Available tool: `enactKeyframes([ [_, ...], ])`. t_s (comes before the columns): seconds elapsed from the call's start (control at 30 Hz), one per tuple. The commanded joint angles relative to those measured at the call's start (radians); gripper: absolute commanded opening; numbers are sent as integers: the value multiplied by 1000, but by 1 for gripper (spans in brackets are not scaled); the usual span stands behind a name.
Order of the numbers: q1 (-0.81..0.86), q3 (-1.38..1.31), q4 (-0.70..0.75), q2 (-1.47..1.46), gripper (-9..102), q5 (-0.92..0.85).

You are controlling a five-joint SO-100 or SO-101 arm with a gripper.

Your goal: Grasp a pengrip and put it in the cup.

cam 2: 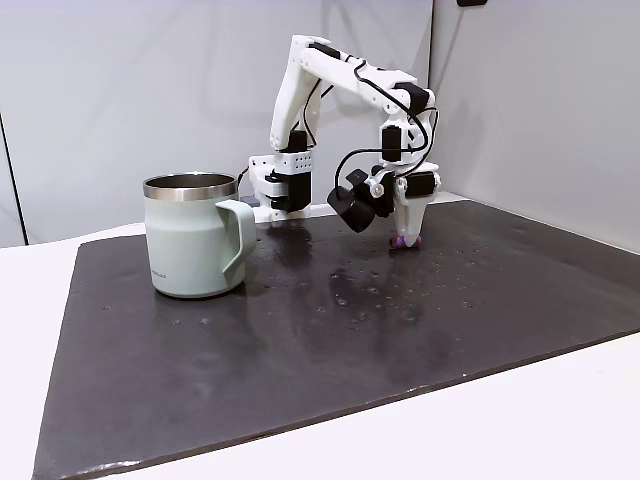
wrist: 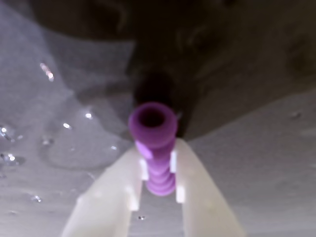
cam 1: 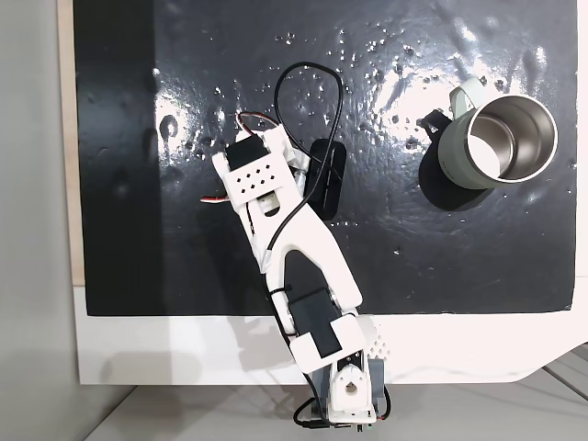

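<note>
In the wrist view the light-purple ribbed pengrip [wrist: 154, 143] stands between my two white fingers [wrist: 129, 181], its open end facing the camera. Both fingers press on its sides. In a fixed view my gripper [cam 2: 406, 236] points straight down at the far right of the mat, and the pengrip [cam 2: 404, 242] shows at its tip, at or just above the mat. The pale grey-green cup [cam 2: 188, 245] stands upright at the left, handle turned toward the arm. From above, the cup [cam 1: 456, 158] sits at the right, well apart from the arm, its steel inside bare.
A glossy black mat [cam 1: 413, 257] covers most of the white table [cam 1: 184, 354]. The arm's base [cam 1: 344, 390] stands at the near edge in the view from above. A black wrist camera [cam 1: 324, 176] and looping cables hang beside the wrist.
</note>
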Motion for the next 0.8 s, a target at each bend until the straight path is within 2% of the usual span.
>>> enactKeyframes([
  [0.0, 26, -3, 11, 11, 0, -5],
  [0.13, 25, -25, 49, 78, 0, -6],
  [0.4, 3, -307, 302, 206, 0, -49],
  [0.77, 40, -410, 410, 342, 0, -141],
])
